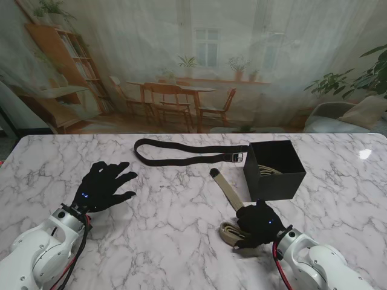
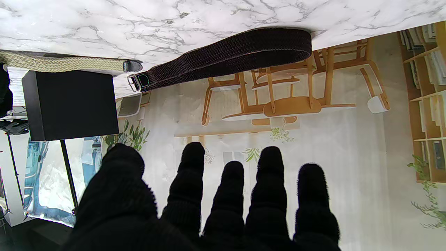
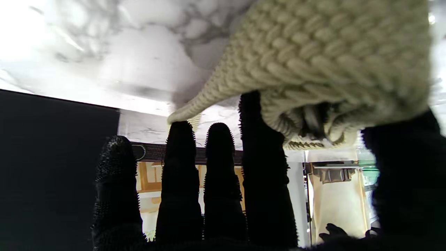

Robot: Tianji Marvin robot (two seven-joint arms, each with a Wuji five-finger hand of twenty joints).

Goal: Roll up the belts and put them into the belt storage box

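Observation:
A beige woven belt (image 1: pixel 228 190) lies on the marble table, its dark tip pointing away from me and its near end coiled into a small roll (image 1: pixel 231 233). My right hand (image 1: pixel 259 223) rests on that roll. In the right wrist view the coil (image 3: pixel 331 62) sits between thumb and forefinger. A black belt (image 1: pixel 181 151) lies folded flat farther back, its buckle close to the black storage box (image 1: pixel 275 169). Inside the box is a pale rolled belt (image 1: pixel 269 170). My left hand (image 1: pixel 104 186) hovers open at the left, fingers spread, well short of the black belt (image 2: pixel 237 52).
The box (image 2: pixel 69 104) stands at the right middle of the marble table (image 1: pixel 181 241). The table's far edge runs just behind the black belt, with a printed room backdrop beyond. A bright glare spot (image 1: pixel 364 154) sits at the far right.

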